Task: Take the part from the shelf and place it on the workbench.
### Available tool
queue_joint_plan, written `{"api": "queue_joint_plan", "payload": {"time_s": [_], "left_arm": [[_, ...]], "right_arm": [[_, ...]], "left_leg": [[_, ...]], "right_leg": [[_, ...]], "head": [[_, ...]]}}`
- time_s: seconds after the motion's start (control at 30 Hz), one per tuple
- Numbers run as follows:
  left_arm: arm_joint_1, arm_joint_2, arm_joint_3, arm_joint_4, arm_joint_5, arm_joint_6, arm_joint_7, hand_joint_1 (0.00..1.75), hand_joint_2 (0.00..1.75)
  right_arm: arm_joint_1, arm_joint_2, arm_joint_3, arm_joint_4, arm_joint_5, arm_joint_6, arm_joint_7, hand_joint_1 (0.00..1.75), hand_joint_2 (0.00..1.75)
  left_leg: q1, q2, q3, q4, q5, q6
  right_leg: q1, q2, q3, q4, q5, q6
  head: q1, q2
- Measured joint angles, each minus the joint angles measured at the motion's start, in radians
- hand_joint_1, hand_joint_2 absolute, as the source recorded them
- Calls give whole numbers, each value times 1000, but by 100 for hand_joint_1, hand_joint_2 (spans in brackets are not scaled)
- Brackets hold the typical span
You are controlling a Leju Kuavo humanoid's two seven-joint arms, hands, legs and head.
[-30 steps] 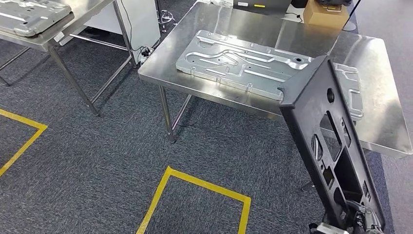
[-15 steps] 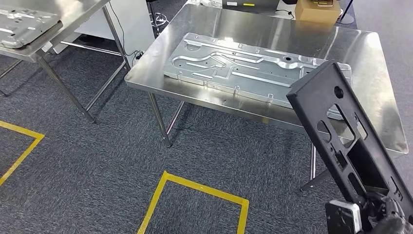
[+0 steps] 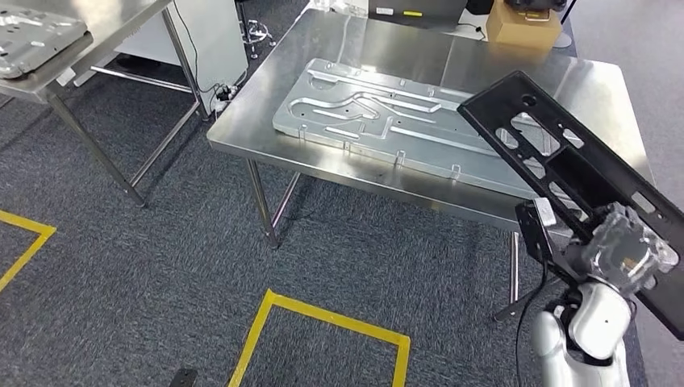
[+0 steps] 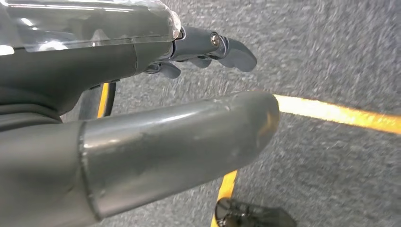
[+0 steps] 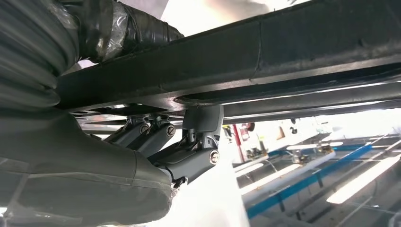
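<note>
Right robot hand point(image 3: 625, 254) grips black part point(image 3: 565, 173), tilted over bench point(image 3: 355, 165) near edge; part's lower end cut off. Left robot hand point(image 4: 142, 94) empty, fingers apart, above carpet.

The part point(image 3: 565, 173) gripped by the right hand point(image 3: 625, 250) looked like matt black plastic, and that hand wore a clear glossy film. Beyond it, the workbench point(image 3: 601, 97) was brushed, shiny steel bearing a stamped silvery metal panel point(image 3: 379, 113). Under the left hand point(image 4: 142, 118), smooth grey and dully reflective, lay rough grey carpet point(image 4: 331, 56).
</note>
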Motion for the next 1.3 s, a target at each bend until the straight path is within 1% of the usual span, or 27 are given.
{"api": "queue_joint_plan", "payload": {"time_s": [0.03,0.07,0.13,0.17,0.2,0.27,0.33,0.4,0.43,0.5,0.53,0.57,0.6,0.63,0.7,0.77,0.83,0.9,0.93,1.0,1.03,1.07,1.1,1.17,1.2,1.23,1.3], "left_arm": [[-1,0,-4,0,0,0,2,0,0],[-1,-1,-10,0,-1,-1,4,0,0],[-1,-4,-19,0,-5,-2,10,0,0],[-2,-6,-23,0,-8,-2,14,0,0],[-4,-7,-27,0,-10,-2,17,0,0],[-9,-8,-38,0,-13,-3,21,0,0],[-13,-9,-49,0,-15,-4,23,0,0],[-17,-9,-59,0,-15,-3,25,0,0],[-19,-9,-63,0,-15,-3,25,0,0],[-20,-10,-67,0,-14,-3,27,0,0],[-19,-10,-68,0,-12,-3,28,0,0],[-18,-11,-68,0,-11,-3,29,0,0],[-17,-11,-68,0,-10,-3,30,0,0],[-15,-11,-69,0,-10,-2,31,0,0],[-15,-11,-70,0,-8,-2,32,0,0],[-17,-12,-73,0,-6,-2,34,0,0],[-20,-13,-76,0,-5,-2,35,0,0],[-20,-15,-77,0,-4,-1,35,0,0],[-21,-16,-78,0,-2,-1,35,0,0],[-20,-17,-82,0,1,-1,35,0,0],[-19,-17,-84,0,4,-1,35,0,0],[-17,-17,-86,0,8,-1,35,0,0],[-16,-17,-87,0,13,0,34,0,0],[-13,-17,-88,0,23,1,32,0,0],[-12,-18,-88,0,28,2,31,0,0],[-12,-18,-88,1,32,4,30,0,0],[-10,-19,-88,1,40,6,30,0,0]], "right_arm": [[-22,-1,13,27,12,2,5,175,175],[-39,-1,27,50,25,4,9,175,175],[-73,0,63,83,49,11,14,175,175],[-92,2,85,99,61,16,18,175,175],[-111,5,110,112,70,22,23,175,175],[-139,14,164,136,79,33,39,175,175],[-165,32,228,160,81,40,57,175,175],[-196,57,297,186,82,41,74,175,175],[-205,69,328,194,83,41,80,175,175],[-210,90,374,211,84,39,83,175,175],[-210,100,391,221,84,39,84,175,175],[-209,107,404,230,84,39,84,175,175],[-210,113,413,238,84,39,82,175,175],[-212,119,421,246,84,39,82,175,175],[-218,132,436,265,84,37,84,175,175],[-224,147,455,286,82,33,89,175,175],[-226,159,469,302,80,31,89,175,175],[-229,165,475,314,79,29,89,175,175],[-231,167,476,320,79,26,88,175,175],[-232,167,476,334,79,19,87,175,175],[-230,167,474,340,78,16,87,175,175],[-227,166,471,344,77,14,87,175,175],[-225,163,465,346,75,12,87,175,175],[-220,152,448,342,71,9,86,175,175],[-217,143,438,337,71,8,85,175,175],[-214,134,428,331,71,8,83,175,175],[-202,115,408,316,72,10,79,175,175]], "left_leg": [[0,-1,5,0,-5,0],[1,-4,12,0,-10,-1],[2,-10,30,1,-24,-8],[1,-11,38,0,-30,-13],[1,-12,42,-1,-36,-20],[0,-11,45,-6,-41,-33],[2,-11,48,-9,-47,-47],[3,-10,32,34,-69,-55],[3,-10,4,87,-90,-57],[3,-10,-78,224,-128,-58],[3,-10,-115,273,-130,-57],[3,-10,-138,287,-113,-56],[3,-10,-141,260,-76,-53],[3,-10,-128,202,-26,-50],[1,-11,-86,82,41,-44],[-3,-11,-66,34,43,-39],[-3,-12,-60,22,37,-31],[1,-14,-48,12,33,-20],[2,-14,-41,9,30,-15],[2,-14,-31,8,20,-8],[1,-14,-25,8,15,-7],[1,-15,-17,8,8,-7],[1,-16,-7,8,2,-7],[0,-17,14,7,-13,-9],[-1,-18,22,7,-20,-11],[-2,-18,27,6,-25,-15],[-2,-19,31,1,-31,-25]], "right_leg": [[-3,-1,-29,35,3,3],[-6,-2,-42,34,28,5],[-12,-5,-16,-73,124,5],[-11,-5,5,-132,161,2],[-8,-6,24,-183,181,-2],[1,-7,38,-215,172,-15],[0,-6,45,-227,165,-27],[-4,-4,56,-235,161,-41],[-4,-3,63,-238,157,-48],[0,-4,77,-238,145,-59],[2,-4,86,-238,137,-61],[5,-4,96,-238,130,-62],[6,-5,107,-237,121,-61],[7,-5,119,-237,112,-60],[11,-2,135,-234,94,-54],[14,2,136,-235,86,-44],[13,4,138,-239,82,-33],[10,0,127,-206,63,-22],[8,-2,104,-161,44,-17],[7,-3,24,-30,1,-10],[6,-3,-15,21,-4,-8],[6,-3,-42,43,10,-8],[6,-3,-51,27,44,-10],[10,-3,-18,-95,143,-21],[15,-4,4,-154,176,-29],[19,-6,21,-198,192,-36],[26,-7,31,-223,186,-47]], "head": [[0,0],[0,0],[0,0],[0,0],[0,0],[0,0],[-1,0],[-2,0],[-2,0],[-2,0],[-2,0],[-2,0],[-2,0],[-2,0],[-2,0],[-2,0],[-3,0],[-2,0],[-2,0],[-2,0],[-2,0],[-2,0],[-2,0],[-2,0],[-2,0],[-2,0],[-3,0]]}}
